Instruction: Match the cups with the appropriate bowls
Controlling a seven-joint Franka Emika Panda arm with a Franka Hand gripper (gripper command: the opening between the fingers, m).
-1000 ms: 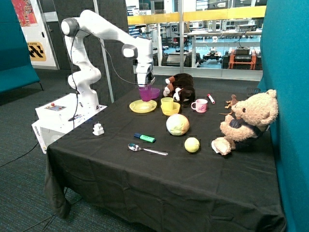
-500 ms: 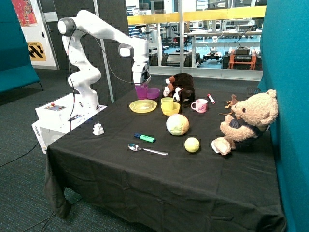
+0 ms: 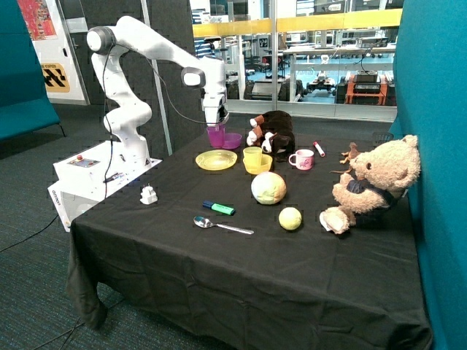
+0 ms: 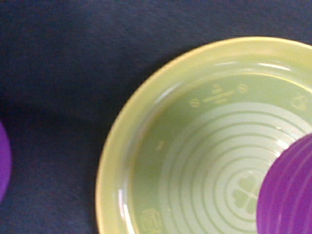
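My gripper [image 3: 216,127] is shut on the purple cup [image 3: 216,137] and holds it just above the table, over the far edge of the yellow plate [image 3: 216,160] and right beside the purple bowl [image 3: 233,140]. In the wrist view the purple cup [image 4: 288,192] hangs over the plate [image 4: 161,161], and the purple bowl [image 4: 3,161] shows only as a sliver at the edge. The yellow cup [image 3: 252,155] stands in the yellow bowl [image 3: 260,167] next to the plate.
A dark plush dog [image 3: 273,133] lies behind the yellow bowl, with a pink mug [image 3: 302,159] and a marker [image 3: 319,148] beside it. Nearer the front are a cabbage [image 3: 268,188], a yellow ball [image 3: 290,218], a teddy bear [image 3: 372,182], a green highlighter [image 3: 219,208], a spoon [image 3: 222,225] and a white plug [image 3: 149,195].
My gripper with the purple cup has shifted slightly away from the plate's middle toward its far edge, then edged back toward the purple bowl. Nothing else has moved.
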